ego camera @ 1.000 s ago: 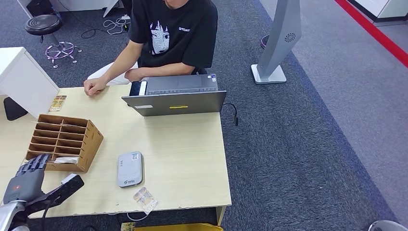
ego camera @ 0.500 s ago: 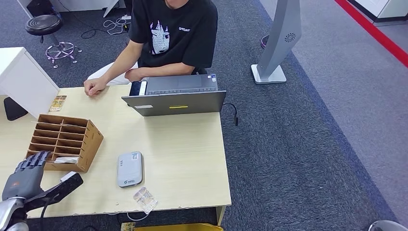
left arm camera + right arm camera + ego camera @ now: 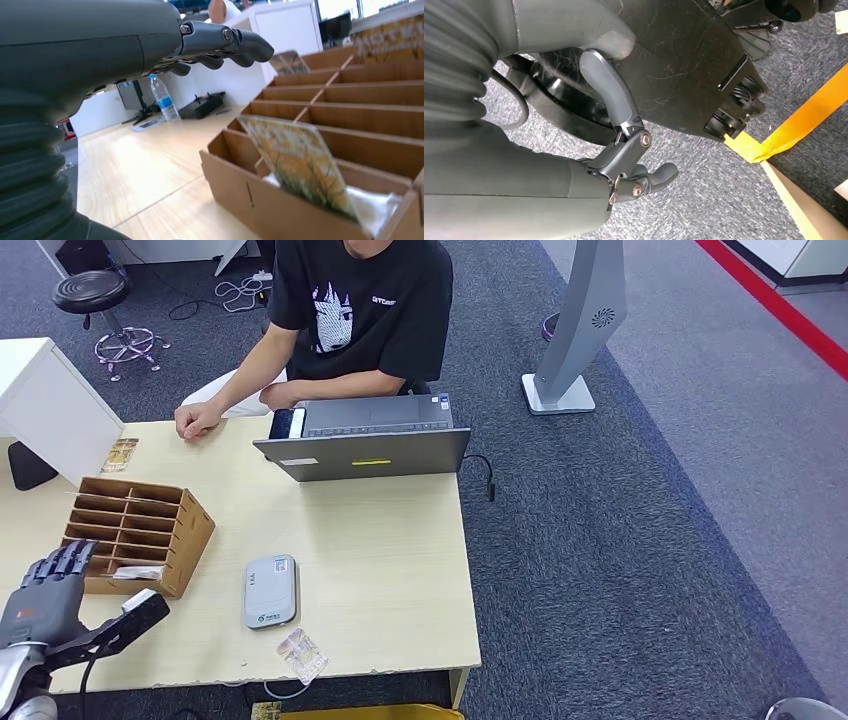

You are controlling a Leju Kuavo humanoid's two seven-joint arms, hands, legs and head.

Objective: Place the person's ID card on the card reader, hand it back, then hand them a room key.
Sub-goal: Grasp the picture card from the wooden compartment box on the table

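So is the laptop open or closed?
Open. In the head view the laptop has its lid raised toward the robot, and the keyboard side faces the person sitting behind it.

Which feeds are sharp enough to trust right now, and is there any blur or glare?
Head view: evenly lit and sharp, soft shadows, no glare on the table. Left wrist view: the left hand and the card in the organizer look soft, and the bright background is washed out. Right wrist view: the right hand and the carpet are sharp, with no glare.
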